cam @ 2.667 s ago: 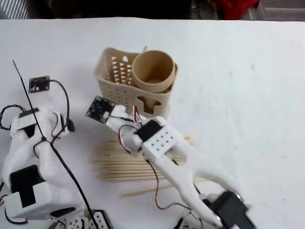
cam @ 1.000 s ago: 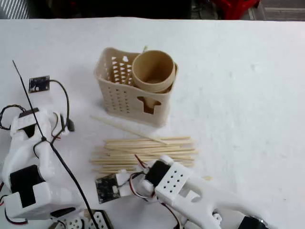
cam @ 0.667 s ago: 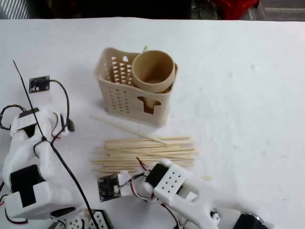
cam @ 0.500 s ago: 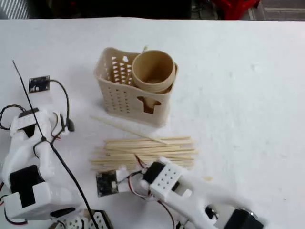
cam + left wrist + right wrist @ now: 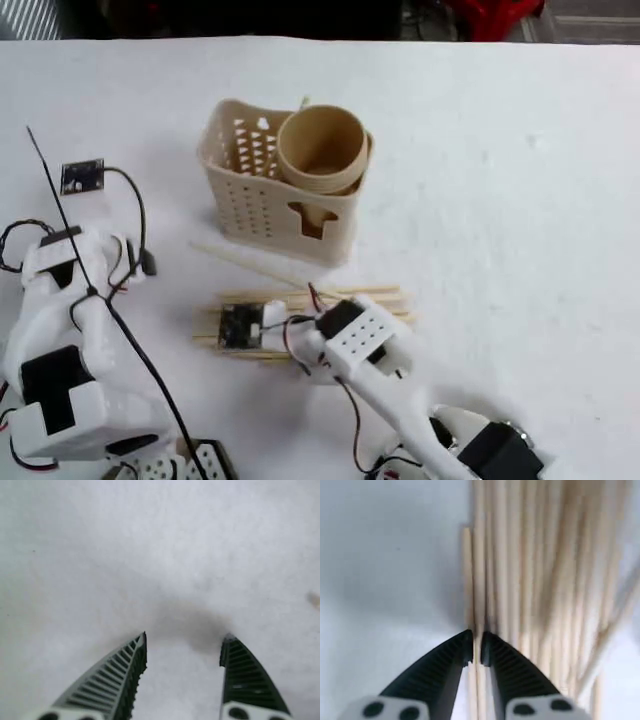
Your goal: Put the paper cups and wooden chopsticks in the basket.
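**Now my right gripper pinches a chopstick in front of the basket**

Here my right gripper (image 5: 476, 647) sits low over the chopsticks (image 5: 545, 580). Its two black fingers are pressed almost together, pinching the outer chopstick (image 5: 479, 570) at the edge of the pile. That chopstick runs straight out between my fingertips, alongside the others. One shorter stick (image 5: 466, 570) lies just beside it, on the side away from the pile.

From the high view, the pile (image 5: 375, 297) lies flat on the white table (image 5: 500, 200). It is near the basket (image 5: 270, 200), on the side with the handle cut-out. My right arm (image 5: 365, 345) stretches across the pile from the side farther from the basket and covers much of it. One loose chopstick (image 5: 240, 262) lies at a slant between the basket and the pile. I cannot tell whether it touches the pile.

The basket stands upright. The paper cups (image 5: 322, 150) are nested one in another and stand upright inside it at one end, mouths up. The tip of a thin stick (image 5: 303, 101) pokes up behind the cups at the basket's far rim.

My left gripper (image 5: 182, 645) hangs over bare table with its ribbed fingers (image 5: 120, 675) spread wide and nothing between them. My left arm (image 5: 60, 330) is folded well apart from the basket, off to the side of the pile.
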### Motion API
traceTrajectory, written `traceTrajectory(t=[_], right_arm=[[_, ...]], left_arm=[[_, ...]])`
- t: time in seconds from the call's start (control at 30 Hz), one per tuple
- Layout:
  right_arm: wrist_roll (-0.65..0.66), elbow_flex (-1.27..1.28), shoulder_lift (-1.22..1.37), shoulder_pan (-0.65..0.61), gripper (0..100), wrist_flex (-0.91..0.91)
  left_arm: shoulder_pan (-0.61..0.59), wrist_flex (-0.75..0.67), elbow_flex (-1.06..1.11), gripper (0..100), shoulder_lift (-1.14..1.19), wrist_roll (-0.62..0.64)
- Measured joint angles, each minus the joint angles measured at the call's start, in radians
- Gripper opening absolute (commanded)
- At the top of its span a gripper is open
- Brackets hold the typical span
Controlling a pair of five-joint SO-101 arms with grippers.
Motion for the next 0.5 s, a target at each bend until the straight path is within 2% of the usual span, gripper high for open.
traceTrajectory(t=[0.3,0.5], right_arm=[[-0.015,-0.048,0.002,0.011,1.9,0.009],[-0.015,-0.044,0.002,0.011,11.8,0.02]], left_arm=[[0.0,-0.003,0.0,24,0.0,0.0],[0.0,-0.003,0.0,24,0.0,0.0]])
